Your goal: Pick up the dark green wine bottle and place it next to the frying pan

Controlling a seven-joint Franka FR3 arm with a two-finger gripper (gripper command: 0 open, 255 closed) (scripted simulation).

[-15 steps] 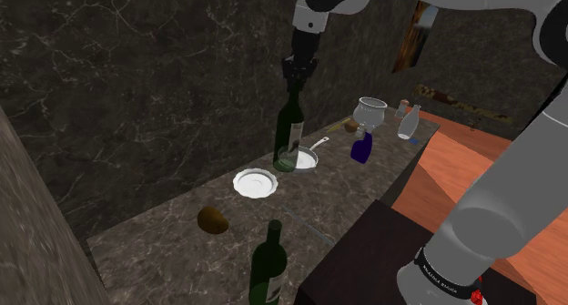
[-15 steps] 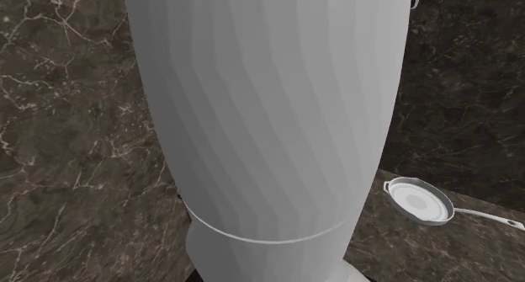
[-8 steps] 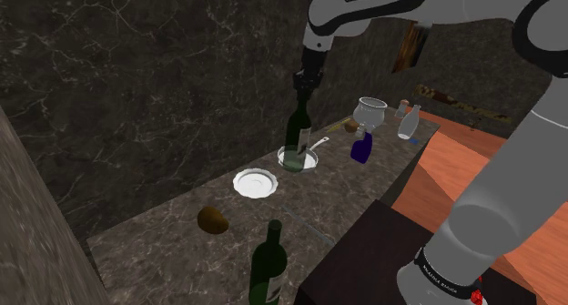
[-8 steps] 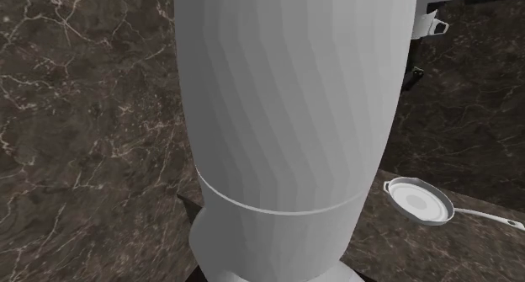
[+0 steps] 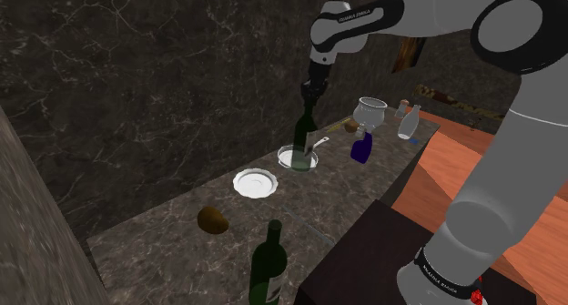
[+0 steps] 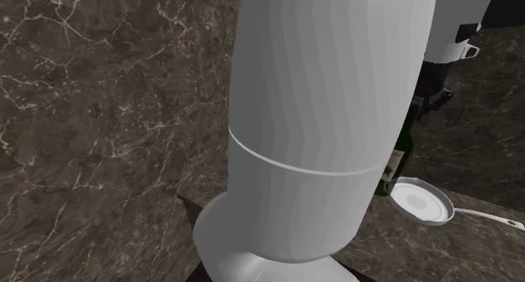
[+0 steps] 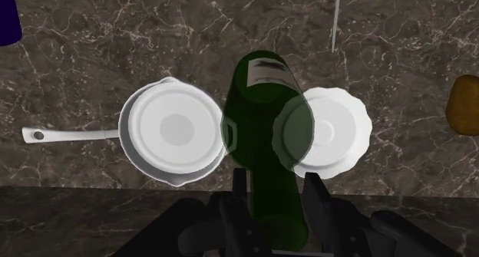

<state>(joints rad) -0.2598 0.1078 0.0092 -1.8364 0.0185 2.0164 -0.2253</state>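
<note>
My gripper (image 5: 311, 86) is shut on the neck of a dark green wine bottle (image 5: 302, 139) and holds it upright. In the shoulder view the bottle's base overlaps the rim of the white frying pan (image 5: 299, 159). Seen from the wrist, the bottle (image 7: 265, 140) runs out from between the black fingers (image 7: 239, 196), its base between the pan (image 7: 173, 133) and a white plate (image 7: 334, 133). The second exterior view shows the bottle (image 6: 401, 154) just beside the pan (image 6: 418, 201). Whether the base touches the counter I cannot tell.
A second dark green bottle (image 5: 268, 267) stands near the counter's front edge, a brown lump (image 5: 213, 219) beside it. A blue bottle (image 5: 362, 148), a white pot (image 5: 370, 110) and a clear bottle (image 5: 409, 121) stand past the pan. A dark marble wall backs the counter.
The gripper has carried the bottle toward the shoulder view's right, from beside the plate to the pan's rim. In the second exterior view the arm's big link swung right, and the bottle came into view.
</note>
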